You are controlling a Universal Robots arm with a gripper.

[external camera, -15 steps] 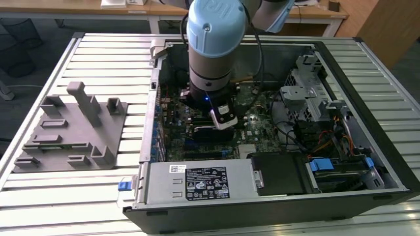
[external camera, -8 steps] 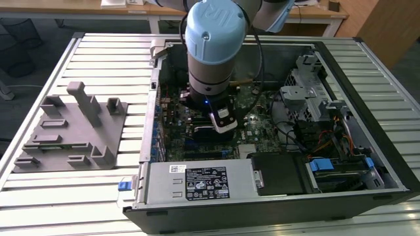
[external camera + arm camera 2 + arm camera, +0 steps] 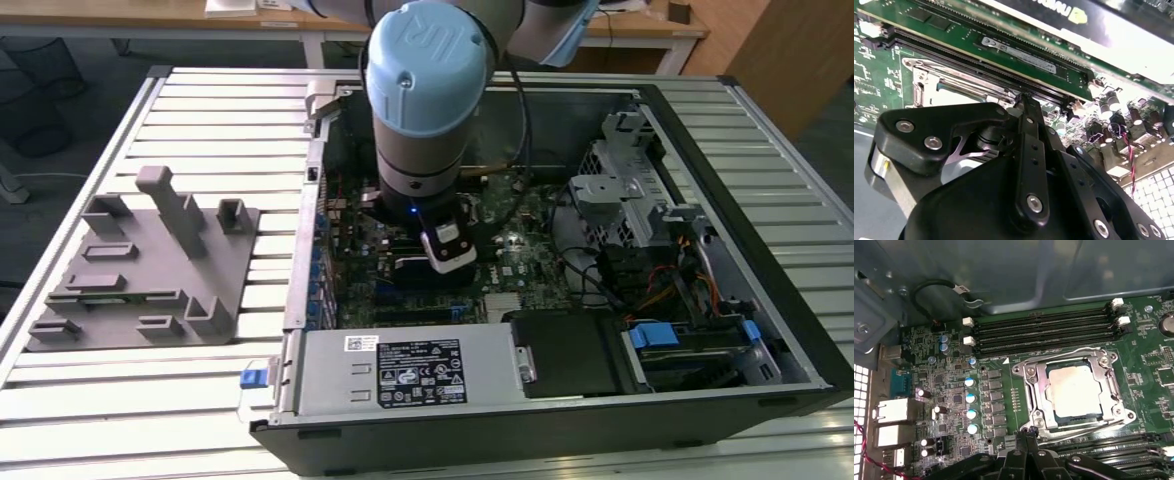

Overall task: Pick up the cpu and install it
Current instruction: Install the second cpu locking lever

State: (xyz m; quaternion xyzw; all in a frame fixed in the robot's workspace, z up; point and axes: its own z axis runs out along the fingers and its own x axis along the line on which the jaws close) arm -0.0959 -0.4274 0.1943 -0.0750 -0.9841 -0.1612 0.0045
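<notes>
The cpu (image 3: pixel 1074 391) lies flat inside the metal socket frame (image 3: pixel 1030 390) on the green motherboard (image 3: pixel 1004 390), so the placing step looks done. The tool (image 3: pixel 1026 432) hangs just beside the socket's edge with its fingers (image 3: pixel 1030 150) clenched together on nothing. Judging by this, what is left calls for closing the frame over the chip without nudging it; the arm (image 3: pixel 424 100) stands inside the open computer case (image 3: pixel 747 120).
</notes>
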